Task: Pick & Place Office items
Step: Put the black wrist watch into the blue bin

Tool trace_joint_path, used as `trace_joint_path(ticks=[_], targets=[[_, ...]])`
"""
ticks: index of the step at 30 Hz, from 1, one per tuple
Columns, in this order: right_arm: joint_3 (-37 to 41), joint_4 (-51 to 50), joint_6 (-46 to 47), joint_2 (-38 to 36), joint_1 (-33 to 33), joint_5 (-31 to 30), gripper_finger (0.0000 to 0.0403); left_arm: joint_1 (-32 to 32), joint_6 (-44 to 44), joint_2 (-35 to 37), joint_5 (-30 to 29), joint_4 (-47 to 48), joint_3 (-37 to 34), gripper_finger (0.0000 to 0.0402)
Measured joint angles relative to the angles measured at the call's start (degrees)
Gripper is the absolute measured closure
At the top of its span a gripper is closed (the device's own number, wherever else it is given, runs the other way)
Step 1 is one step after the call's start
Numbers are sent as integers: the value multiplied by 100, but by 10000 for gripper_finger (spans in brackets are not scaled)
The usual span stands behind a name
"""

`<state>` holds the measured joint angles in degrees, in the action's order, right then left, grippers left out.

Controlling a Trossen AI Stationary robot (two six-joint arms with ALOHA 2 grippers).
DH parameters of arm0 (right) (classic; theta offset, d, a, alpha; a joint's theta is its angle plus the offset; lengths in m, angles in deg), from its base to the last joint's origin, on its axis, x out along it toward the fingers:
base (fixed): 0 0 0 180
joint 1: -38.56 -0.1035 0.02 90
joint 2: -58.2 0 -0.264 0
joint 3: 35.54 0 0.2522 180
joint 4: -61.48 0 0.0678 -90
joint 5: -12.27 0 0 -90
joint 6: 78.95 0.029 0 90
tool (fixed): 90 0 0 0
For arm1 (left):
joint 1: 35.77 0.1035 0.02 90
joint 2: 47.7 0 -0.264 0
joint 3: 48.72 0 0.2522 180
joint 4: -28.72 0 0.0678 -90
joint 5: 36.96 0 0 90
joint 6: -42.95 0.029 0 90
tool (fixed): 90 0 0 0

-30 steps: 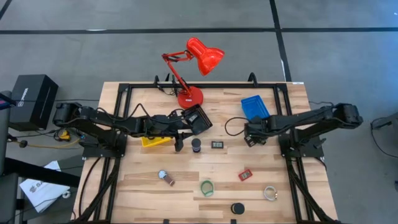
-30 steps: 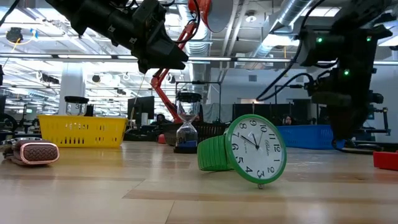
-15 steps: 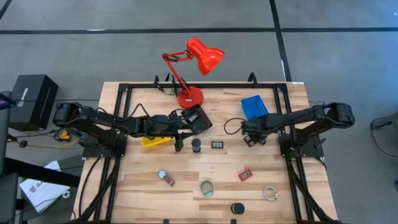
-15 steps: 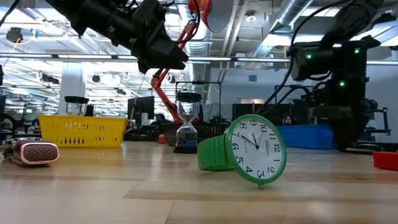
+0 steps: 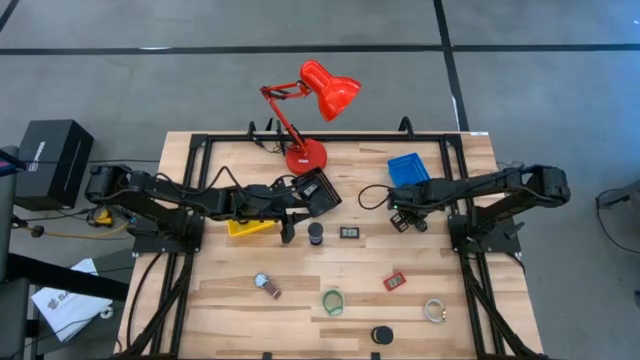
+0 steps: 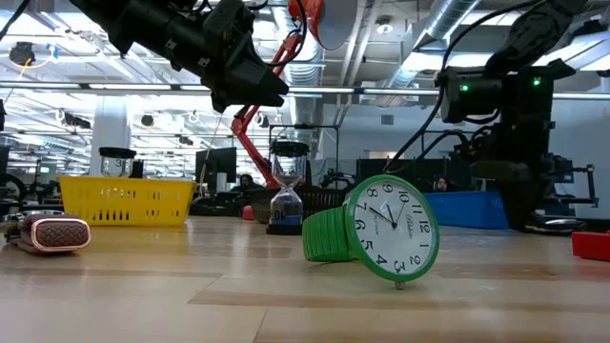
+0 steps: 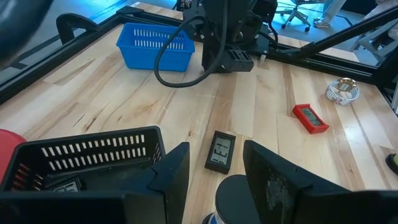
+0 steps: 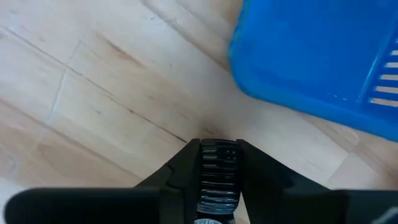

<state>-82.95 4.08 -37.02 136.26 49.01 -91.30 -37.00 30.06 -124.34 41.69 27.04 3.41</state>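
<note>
Right end effector [image 5: 408, 216] hung low over wood just beside the blue mesh tray [image 5: 410, 168]; it was nearly together.

From above, the small black rectangular piece [image 5: 350, 232] lay toward the left arm from it, long axis across the wooden counter [image 5: 300, 300]. At table height, the left end effector [image 6: 267, 90] hung high, an open workshop behind. Its wrist view showed it apart and empty, with the black cylinder [image 7: 239, 196] right beneath, so the left arm looked nearer. The right wrist view showed counter, tray and a black ribbed object between the fingers.
</note>
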Motion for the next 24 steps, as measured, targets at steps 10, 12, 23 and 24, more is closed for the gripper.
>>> trace_joint_path(ticks=[10,12,23,24], targets=[[0,0,-54,-5,49,-18,327,0,39,0,0,-2,0,257],[-5,-3,-58,-21,44,-19,327,0,39,-1,0,-1,0,257],[-531,204,-377,-20,-382,-42,331,2,42,0,2,-2,0,257],[-581,311,-514,-20,-475,-73,331,2,42,0,2,-2,0,257]])
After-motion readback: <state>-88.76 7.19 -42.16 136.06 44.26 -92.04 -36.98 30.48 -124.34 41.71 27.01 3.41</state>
